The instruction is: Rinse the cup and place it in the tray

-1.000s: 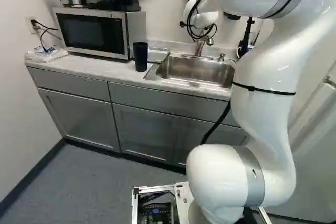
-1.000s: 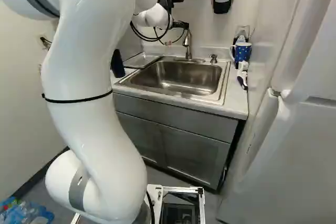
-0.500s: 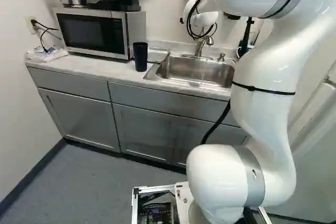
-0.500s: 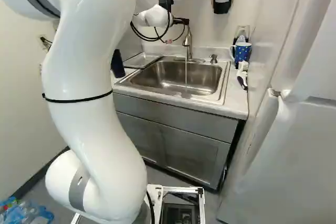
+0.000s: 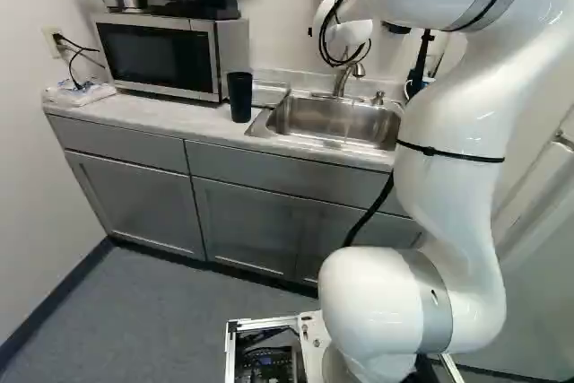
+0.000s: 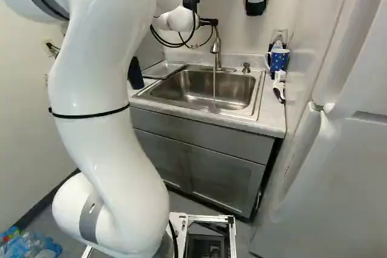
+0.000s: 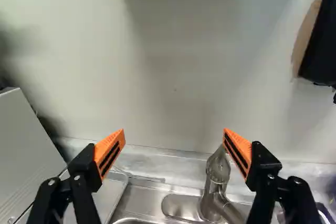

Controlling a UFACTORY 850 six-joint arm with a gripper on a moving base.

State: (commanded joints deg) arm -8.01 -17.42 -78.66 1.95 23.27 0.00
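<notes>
Cup (image 5: 239,96) stands on the counter (image 5: 179,120) beside the sink (image 6: 242,113); water (image 6: 214,89) runs from the tap (image 7: 212,195).
The gripper (image 7: 174,131) has its fingers spread wide by the tap, nothing pinched. With the flow on, I'd back it straight off so neither finger nudges the handle, then approach the cup level, open, clear of the tray (image 6: 163,69), squeezing only enough to lift.

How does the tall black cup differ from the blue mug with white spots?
The tall black cup is plain; the blue mug is spotted. The cup shows no handle, while the mug has one. In the right base view the cup stands left of the stainless steel sink, the mug beyond its right side. Both are outside the sink.
</notes>
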